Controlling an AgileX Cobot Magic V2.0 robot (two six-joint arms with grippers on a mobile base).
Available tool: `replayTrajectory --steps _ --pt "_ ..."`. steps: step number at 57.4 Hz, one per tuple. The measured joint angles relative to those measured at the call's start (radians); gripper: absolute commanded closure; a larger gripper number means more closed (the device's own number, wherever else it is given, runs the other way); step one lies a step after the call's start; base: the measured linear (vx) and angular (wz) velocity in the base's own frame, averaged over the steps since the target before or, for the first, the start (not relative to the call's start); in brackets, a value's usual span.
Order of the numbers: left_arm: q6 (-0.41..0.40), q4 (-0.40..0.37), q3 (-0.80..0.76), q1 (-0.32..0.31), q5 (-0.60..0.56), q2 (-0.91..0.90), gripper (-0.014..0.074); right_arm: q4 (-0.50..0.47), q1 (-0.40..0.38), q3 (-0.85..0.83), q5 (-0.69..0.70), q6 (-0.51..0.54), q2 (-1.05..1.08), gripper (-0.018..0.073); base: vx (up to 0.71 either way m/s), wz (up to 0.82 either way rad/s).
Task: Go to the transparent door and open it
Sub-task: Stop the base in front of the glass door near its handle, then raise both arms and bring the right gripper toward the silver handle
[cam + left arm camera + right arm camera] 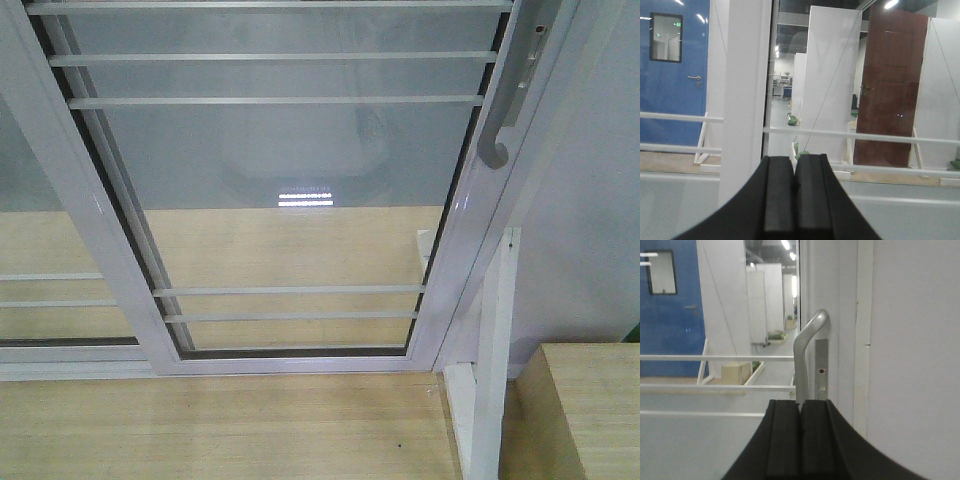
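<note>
Right gripper point(801, 440) is pointing straight at the handle point(809, 340) of the glass door point(715, 405). Its two black fingers are pressing flat against each other, with nothing between them. The curved grey handle is rising just above the fingertips, on the white right edge of the door. Whether the fingers are touching it, one cannot tell.

Left gripper point(795, 200) is also showing its fingers pressed together and empty. It is facing the glass near a wide white upright bar point(745, 100). Behind the glass, a blue door point(675, 75) is standing on the left and a brown door point(890, 85) on the right.

From the front camera, the glass door is filling most of the view, directly ahead and close. Thin white bars are crossing its glass, and the handle is sitting high on the right side, just beside the white wall point(590, 200). The bottom of the door is meeting the wooden floor point(200, 430). A second glass panel point(40, 250) is lying on the left, and a white post point(495, 340) is standing near the lower right corner.
</note>
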State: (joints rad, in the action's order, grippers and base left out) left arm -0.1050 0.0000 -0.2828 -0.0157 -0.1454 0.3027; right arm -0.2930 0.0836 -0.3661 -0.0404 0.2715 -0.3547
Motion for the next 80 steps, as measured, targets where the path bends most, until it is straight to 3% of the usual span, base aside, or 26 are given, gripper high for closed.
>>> replayTrajectory --steps 12,30,45,54,60,67,80 --pt "-0.006 0.000 -0.316 0.000 0.000 0.412 0.0599 0.000 -0.001 -0.273 -0.070 0.007 -0.425 0.0548 0.00 0.00" --pt "-0.006 0.000 -0.612 0.000 -0.016 0.980 0.0599 0.001 -0.001 -0.556 0.022 0.050 -0.960 0.0548 0.00 0.00" --pt "-0.007 0.000 -0.640 0.000 -0.026 1.128 0.0583 0.001 -0.001 -0.594 0.053 0.056 -1.113 0.0547 0.00 0.00" --pt "-0.007 0.049 -0.644 0.000 -0.040 1.133 0.0529 0.001 -0.001 -0.599 0.096 0.056 -1.117 0.0515 0.00 0.00" --pt "-0.007 0.085 -0.644 0.000 -0.044 1.133 0.0468 0.001 -0.001 -0.599 0.100 0.056 -1.117 0.0450 0.00 0.00" --pt "-0.007 0.102 -0.644 0.000 -0.055 1.133 0.0356 0.012 -0.001 -0.599 0.099 0.056 -1.117 0.0296 0.00 0.00" --pt "-0.007 0.105 -0.644 0.000 -0.068 1.143 0.0101 0.013 -0.001 -0.599 0.118 0.056 -1.119 -0.0153 0.00 0.00"
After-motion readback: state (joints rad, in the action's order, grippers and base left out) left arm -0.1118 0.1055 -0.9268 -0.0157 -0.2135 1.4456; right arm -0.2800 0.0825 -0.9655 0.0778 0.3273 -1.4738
